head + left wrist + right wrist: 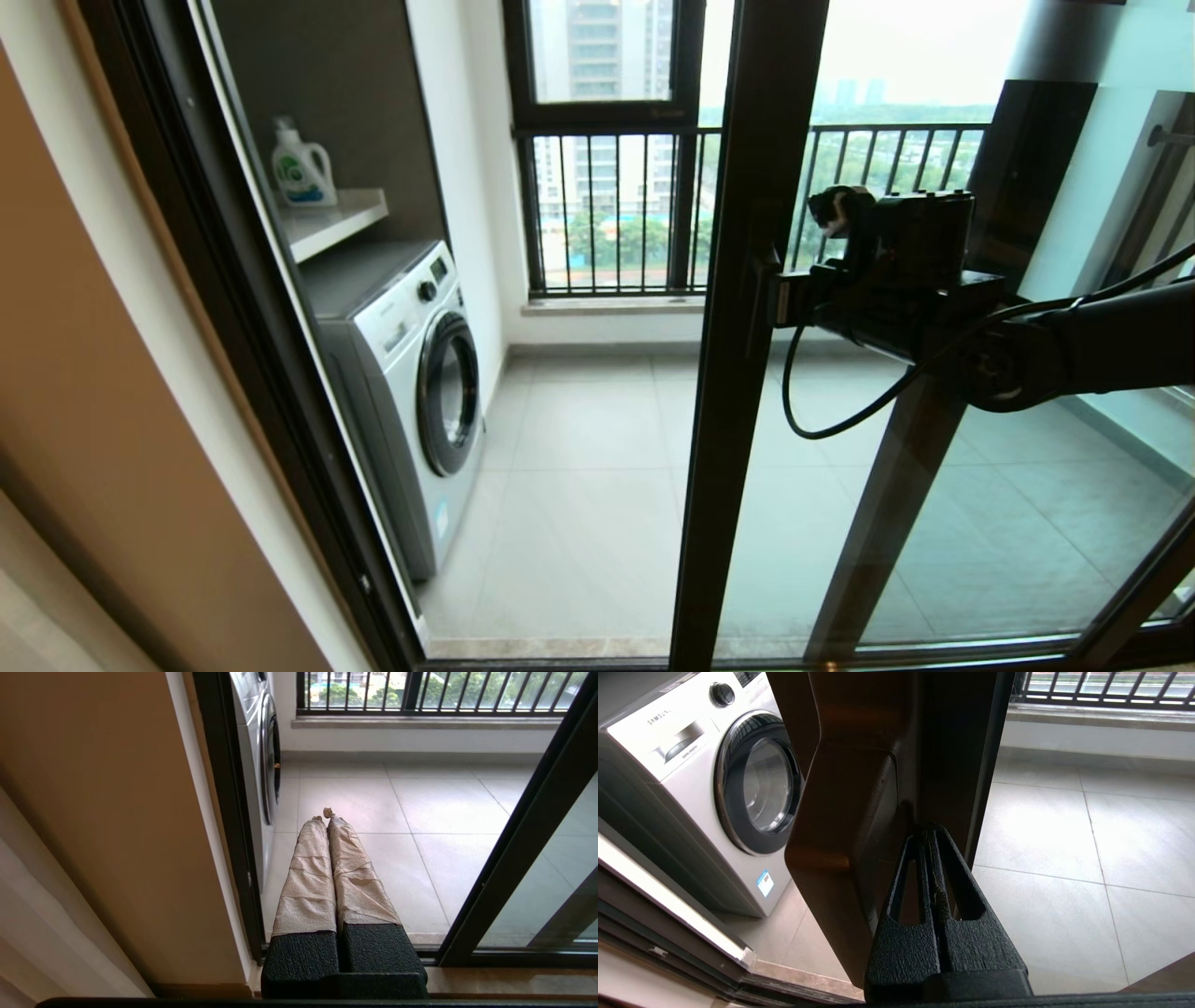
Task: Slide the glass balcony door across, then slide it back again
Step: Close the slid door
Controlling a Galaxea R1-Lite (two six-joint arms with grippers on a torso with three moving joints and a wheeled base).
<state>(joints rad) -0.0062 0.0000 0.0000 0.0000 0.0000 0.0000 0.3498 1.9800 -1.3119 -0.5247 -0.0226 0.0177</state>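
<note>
**Right claw parked on the door's leading edge, doorway half open**

So the glass balcony door (747,373) stands upright with its dark frame stile running floor to ceiling about mid-doorway, open gap on the robot's left, glass to the right. The right claw (928,833) is clenched, tips pressed up against the frame right beside the handle (840,826), not wrapped around anything as far as I can see. The door's long axis is vertical, and travel is sideways along the bottom track, so my guess is the next move is a straight lateral push or pull, no lifting.

The left claw (327,816) is clenched too, holding nothing, hanging low by the left jamb, well away from the door. Right arm is clearly the nearer one.

Readable text: "SAMSUNG" on the washing machine (714,774). The detergent bottle (302,166) has a green label I can't read.
</note>
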